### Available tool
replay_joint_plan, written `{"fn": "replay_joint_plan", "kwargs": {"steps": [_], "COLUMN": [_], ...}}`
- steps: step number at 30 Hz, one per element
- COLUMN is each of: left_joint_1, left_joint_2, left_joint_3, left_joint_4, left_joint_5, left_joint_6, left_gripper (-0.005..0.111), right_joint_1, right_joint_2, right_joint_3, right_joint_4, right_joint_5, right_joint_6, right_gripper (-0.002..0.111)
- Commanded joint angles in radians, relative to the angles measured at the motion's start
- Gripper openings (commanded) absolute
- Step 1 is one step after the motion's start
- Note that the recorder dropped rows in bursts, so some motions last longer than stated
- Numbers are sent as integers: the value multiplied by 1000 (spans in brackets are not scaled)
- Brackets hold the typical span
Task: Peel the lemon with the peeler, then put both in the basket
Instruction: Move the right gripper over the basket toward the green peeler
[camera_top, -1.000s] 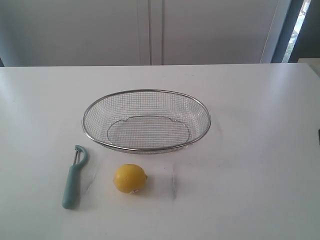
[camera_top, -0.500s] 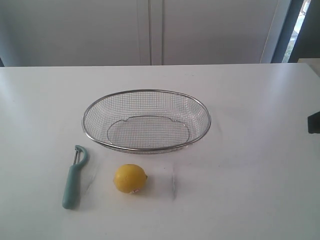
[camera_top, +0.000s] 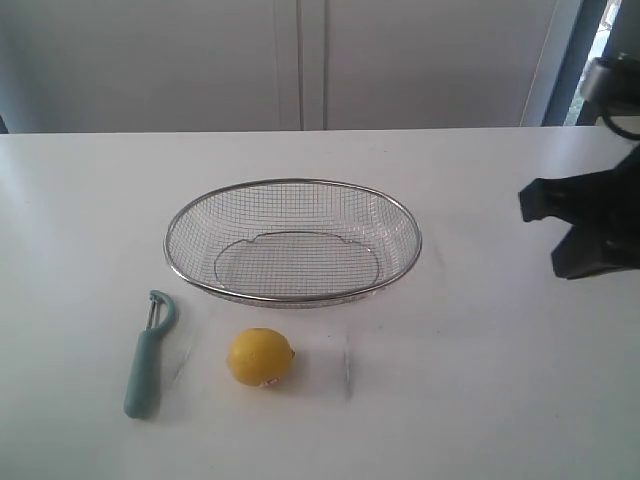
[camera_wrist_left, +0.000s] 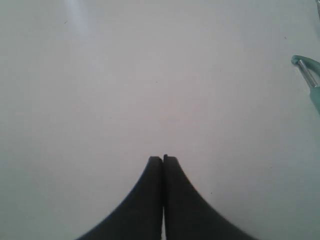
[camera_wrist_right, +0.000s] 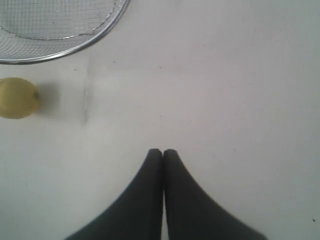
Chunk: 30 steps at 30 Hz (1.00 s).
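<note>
Plain white surface (camera_top: 500, 380), faintly scuffed, with pale wall panels (camera_top: 150, 60) behind its far edge and a dark frame (camera_top: 565, 60) at far right. On it sit one basket (camera_top: 293, 297) in the middle, one lemon (camera_top: 260, 357) just on its near side, and one peeler (camera_top: 147, 360) left of the lemon, head pointing far, none of them touching. The right arm (camera_top: 590, 225) hangs over the right side, and both the left jaws and the right jaws are pressed together, gripping nothing.
</note>
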Motion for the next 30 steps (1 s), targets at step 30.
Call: {"fn": "replay_joint_plan", "kwargs": {"steps": [30], "left_joint_1": [2], "left_joint_2": [1], "left_joint_3": [10], "left_joint_4": [6], "left_joint_5": [7], "left_joint_6": [-3], "left_gripper": [0], "right_joint_1": [532], "right_joint_2": [587], "right_joint_3": [-464], "right_joint_4": [-11], "right_joint_5": [14], "right_joint_6": [32], "right_gripper": [0]}}
